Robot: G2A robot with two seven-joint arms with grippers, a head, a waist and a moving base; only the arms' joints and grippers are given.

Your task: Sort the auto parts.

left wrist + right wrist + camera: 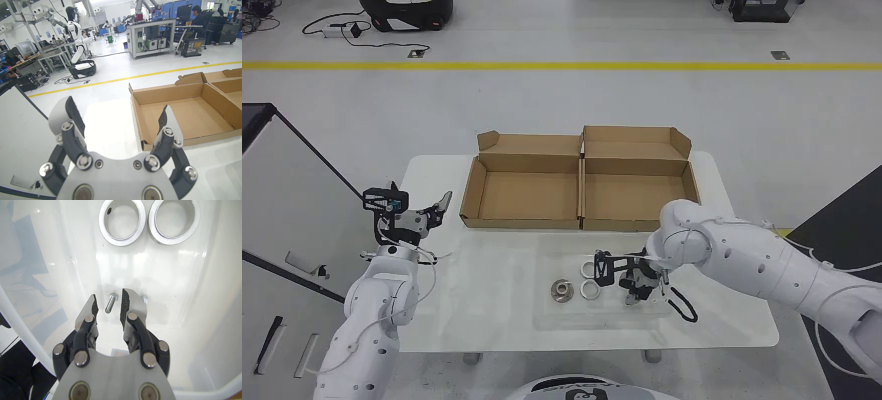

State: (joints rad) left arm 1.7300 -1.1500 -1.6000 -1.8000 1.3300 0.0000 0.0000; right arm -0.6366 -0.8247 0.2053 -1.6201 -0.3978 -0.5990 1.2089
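Observation:
My right gripper (109, 296) is open inside a clear tray (208, 275), its fingers on either side of a silver bolt (110, 303) lying on the tray floor. A second bolt (145, 299) peeks out from behind one finger. Two metal rings (121, 240) (170, 239) lie side by side farther ahead in the tray. From above, the right gripper (627, 287) is in the tray (572, 315), beside the rings (588, 279) and a flanged metal part (562, 290). My left gripper (117, 103) is open and holds nothing, above the table's left side (437, 208).
Two open cardboard boxes (522, 195) (635, 188) stand side by side at the back of the table; the nearer one (189, 113) holds nothing. A white panel (292, 200) leans left of the table.

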